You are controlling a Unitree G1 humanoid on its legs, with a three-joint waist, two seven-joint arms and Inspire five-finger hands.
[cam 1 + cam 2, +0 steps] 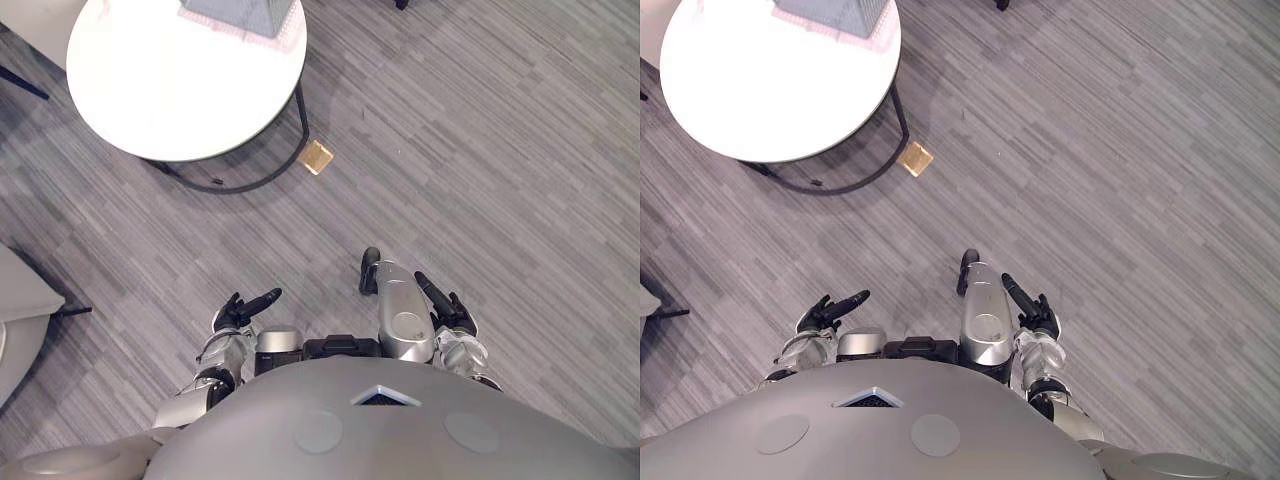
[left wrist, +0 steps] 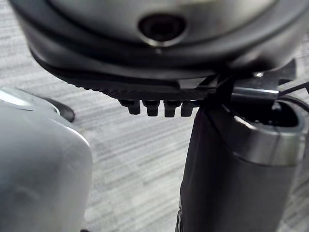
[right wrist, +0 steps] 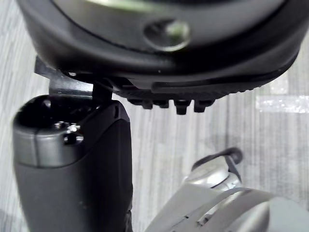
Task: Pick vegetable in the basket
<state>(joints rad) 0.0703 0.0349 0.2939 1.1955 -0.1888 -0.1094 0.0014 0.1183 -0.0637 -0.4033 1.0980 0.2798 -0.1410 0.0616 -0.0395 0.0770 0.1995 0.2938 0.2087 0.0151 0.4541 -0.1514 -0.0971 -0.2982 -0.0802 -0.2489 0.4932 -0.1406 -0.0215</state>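
Both arms are down low and tucked in close to the torso, forearms pointing forward. The left hand (image 1: 243, 310) sits on the lower left with its fingers (image 2: 154, 107) straight and lined up in a row, thumb sticking out off to the side, and it holds nothing. The right hand (image 1: 450, 308) is pretty much the mirror of it on the other side: fingers (image 3: 172, 104) straight, thumb apart from them, palm empty. Silver-grey wrists show just behind each hand. The two hands are well apart from each other.
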